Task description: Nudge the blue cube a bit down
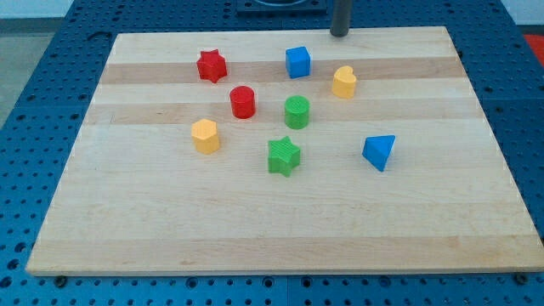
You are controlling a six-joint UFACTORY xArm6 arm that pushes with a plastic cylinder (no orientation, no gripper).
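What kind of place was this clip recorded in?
Probably a robotics lab bench. A wooden board lies on a blue perforated table, the sort used for mounting rigs. Small coloured blocks are scattered on it, among them the blue cube, and my tip sits at the view's top, up and right of that cube.

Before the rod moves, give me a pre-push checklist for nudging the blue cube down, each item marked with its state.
1. Target found: the blue cube sits near the view's top, middle. ok.
2. My tip directly above the cube: it sits up and to the view's right, at the board's top edge. not ok.
3. Tip and cube apart, no contact yet. ok.
4. Room just below the cube: bare wood before the green cylinder. ok for a small nudge.
5. Neighbours clear of the approach: the yellow heart lies below my tip, right of the cube. ok.
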